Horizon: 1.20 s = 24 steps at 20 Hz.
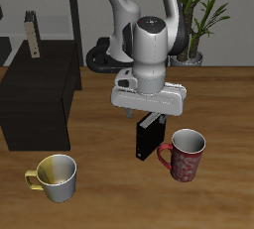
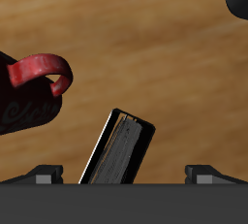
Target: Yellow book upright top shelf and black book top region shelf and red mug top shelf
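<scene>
The black book (image 1: 147, 140) stands upright on the table beside the red mug (image 1: 186, 156). My gripper (image 1: 148, 114) is open and hangs just above the book's top edge. In the wrist view the book (image 2: 120, 151) sits between my spread fingertips (image 2: 43, 175), touching neither, and the red mug's handle (image 2: 41, 71) shows beside it. The yellow book (image 1: 33, 36) stands upright on the flat top of the black shelf (image 1: 40, 99), far from the gripper.
A yellow mug (image 1: 56, 176) stands near the table's front edge, in front of the shelf. A potted plant (image 1: 203, 20) stands behind the robot's base.
</scene>
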Tool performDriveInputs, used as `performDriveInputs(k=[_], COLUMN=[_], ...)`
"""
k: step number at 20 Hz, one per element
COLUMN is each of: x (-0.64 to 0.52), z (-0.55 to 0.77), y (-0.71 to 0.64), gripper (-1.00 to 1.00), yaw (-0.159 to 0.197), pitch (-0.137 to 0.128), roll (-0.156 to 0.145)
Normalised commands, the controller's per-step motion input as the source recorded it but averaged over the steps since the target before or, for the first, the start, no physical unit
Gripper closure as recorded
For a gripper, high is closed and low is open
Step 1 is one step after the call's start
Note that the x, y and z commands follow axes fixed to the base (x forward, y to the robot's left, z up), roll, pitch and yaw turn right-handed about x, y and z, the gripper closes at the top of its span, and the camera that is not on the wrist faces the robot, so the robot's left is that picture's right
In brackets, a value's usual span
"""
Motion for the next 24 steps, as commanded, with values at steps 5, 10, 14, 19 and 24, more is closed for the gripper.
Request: performDriveInputs(k=[5, 10, 14, 19, 24], x=[0.04, -0.03, -0.2, -0.32, -0.55], z=[-0.3, -0.02, 0.13, 0.28, 0.53], y=[0.0, -0.03, -0.06, -0.08, 0.06], gripper=[-1.0, 1.0, 1.0, 1.0, 1.0], yaw=[0.003, 0.012, 0.06, 0.152, 0.142], pitch=[0.047, 0.015, -0.003, -0.036, -0.086], roll=[0.009, -0.01, -0.046, -0.219, -0.358])
